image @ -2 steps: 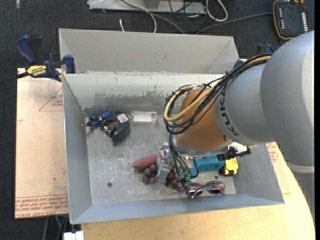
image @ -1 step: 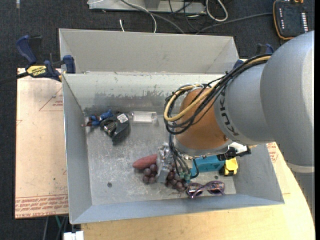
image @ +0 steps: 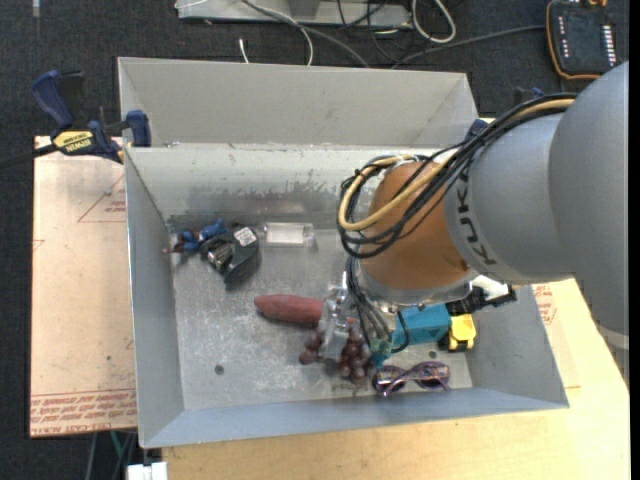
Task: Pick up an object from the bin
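Purple sunglasses (image: pixel 410 376) lie by the near wall; just behind, the jaws sit over a dark red grape bunch (image: pixel 325 350), can't tell if clenched. Reddish sausage-shaped thing (image: pixel 288 309) beside it, black gadget (image: pixel 232 255) farther back.

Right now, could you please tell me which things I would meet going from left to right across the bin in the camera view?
small blue thing → black block with a white label → reddish oblong piece → dark maroon cluster → purple spectacle-like thing → yellow piece
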`<state>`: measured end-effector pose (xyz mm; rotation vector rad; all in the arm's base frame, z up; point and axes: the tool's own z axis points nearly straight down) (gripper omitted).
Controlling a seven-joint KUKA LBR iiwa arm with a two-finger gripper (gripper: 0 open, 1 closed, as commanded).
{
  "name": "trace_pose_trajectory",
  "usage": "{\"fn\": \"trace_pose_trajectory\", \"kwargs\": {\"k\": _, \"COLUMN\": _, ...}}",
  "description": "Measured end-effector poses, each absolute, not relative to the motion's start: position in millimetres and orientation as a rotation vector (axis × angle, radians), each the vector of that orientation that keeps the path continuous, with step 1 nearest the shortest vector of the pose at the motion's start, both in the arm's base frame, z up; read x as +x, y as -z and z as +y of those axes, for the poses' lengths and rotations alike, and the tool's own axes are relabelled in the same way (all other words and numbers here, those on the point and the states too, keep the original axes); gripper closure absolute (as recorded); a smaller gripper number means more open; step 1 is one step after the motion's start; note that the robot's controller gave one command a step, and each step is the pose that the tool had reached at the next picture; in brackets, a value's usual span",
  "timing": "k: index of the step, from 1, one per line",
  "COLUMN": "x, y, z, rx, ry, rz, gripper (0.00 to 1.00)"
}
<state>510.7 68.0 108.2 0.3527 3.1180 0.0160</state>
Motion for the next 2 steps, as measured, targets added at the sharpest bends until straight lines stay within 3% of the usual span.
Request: {"fn": "trace_pose_trajectory", "kwargs": {"k": 2, "x": 512.6, "y": -146, "z": 69, "rx": 0.35, "ry": -0.022, "rz": 3.113, "gripper": 1.0}}
